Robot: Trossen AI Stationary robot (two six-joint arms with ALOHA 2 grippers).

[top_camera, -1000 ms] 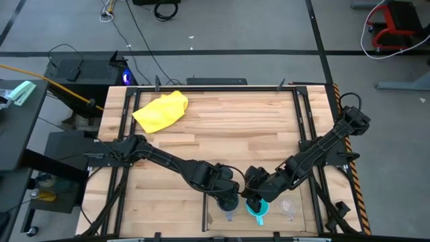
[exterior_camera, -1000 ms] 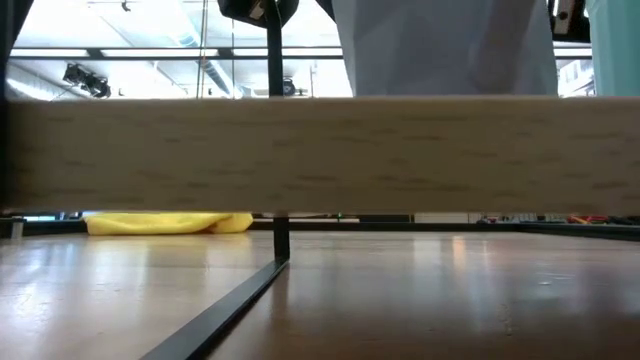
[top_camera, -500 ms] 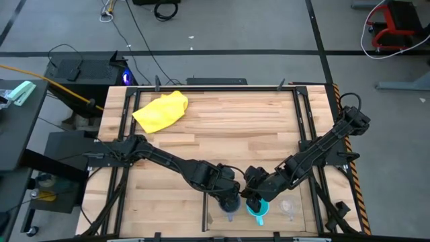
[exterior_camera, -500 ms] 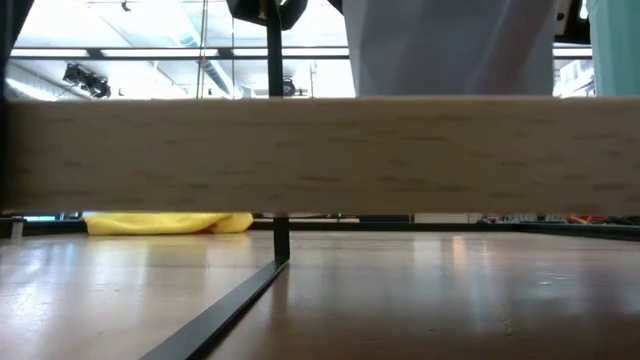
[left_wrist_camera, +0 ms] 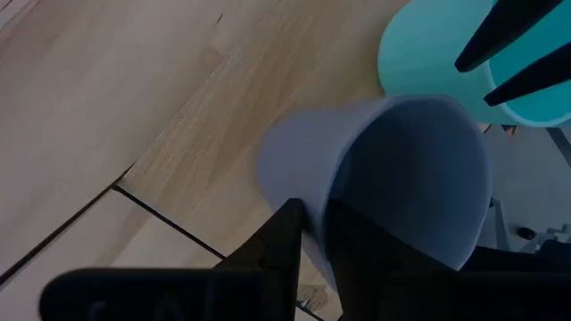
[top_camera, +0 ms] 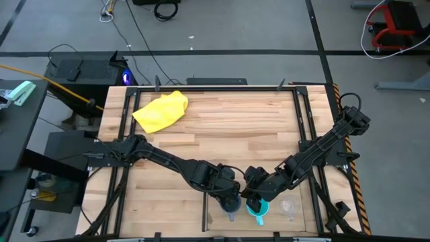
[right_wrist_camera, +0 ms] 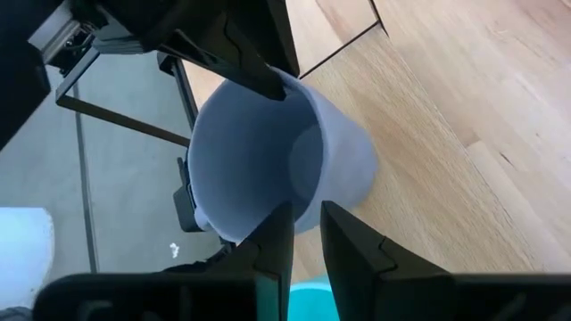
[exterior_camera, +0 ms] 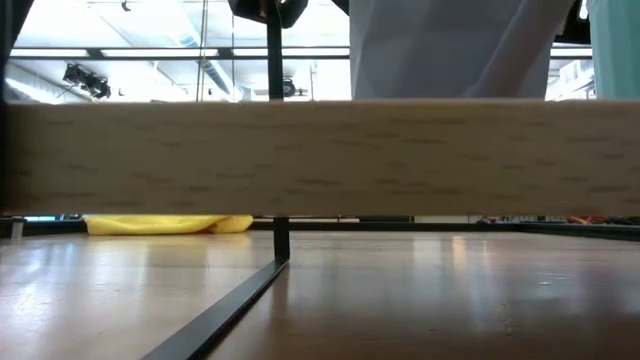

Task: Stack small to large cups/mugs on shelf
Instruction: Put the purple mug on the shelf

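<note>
High view: both arms meet at the near edge of the shelf [top_camera: 255,134], and all three cups sit in a short row there. The left gripper [top_camera: 230,204] has partly opened at the rim of the grey-blue mug [top_camera: 230,215]; its wrist camera shows one finger inside the wall and one outside, and the mug [left_wrist_camera: 393,187] stands upright on the shelf directly below its fingertips. The right gripper [top_camera: 252,199] is just beside it, over the cyan mug [top_camera: 259,210]. Its wrist view shows the fingers narrow, with the rim of the grey-blue mug [right_wrist_camera: 268,160] passing between or just behind them; whether they actually pinch anything I cannot tell. The cyan mug [right_wrist_camera: 312,308] lies right under those fingertips. The clear cup [top_camera: 289,208] stands on the far side of the right gripper from the left one, apart from both mugs and untouched.

The coming move turns on the two mugs being side by side: the cyan one lies immediately to the right of the grey-blue one, nearer the right arm, so nesting small into large probably falls to that arm.
</note>
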